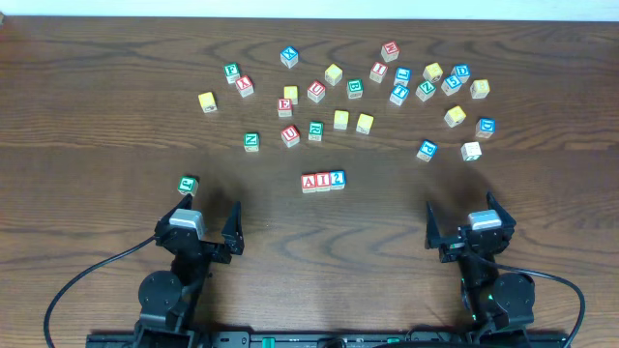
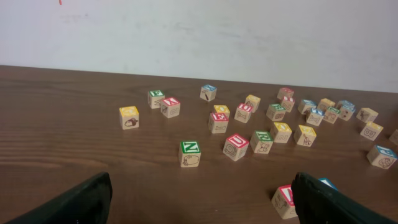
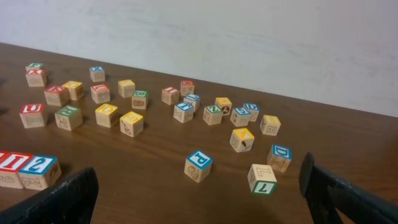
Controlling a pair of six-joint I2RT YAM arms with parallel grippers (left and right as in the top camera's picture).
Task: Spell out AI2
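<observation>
Row reads A-I-2 at mid-surface: light-wood cube with red "A" [image 1: 309,182] touching light-wood cube with red "I" [image 1: 323,181], which touches light-wood cube with blue "2" [image 1: 338,179], all on the dark wood-grain surface [image 1: 97,116]. We note the left gripper [image 1: 208,211] and right gripper [image 1: 464,213] near the front edge, well apart from the row. Both have their jaws spread wide, gripping nothing. Loose cubes are scattered beyond the row. Legible among them: light-wood cube with green "N" [image 2: 189,148] and light-wood cube with blue "P" [image 3: 199,160].
</observation>
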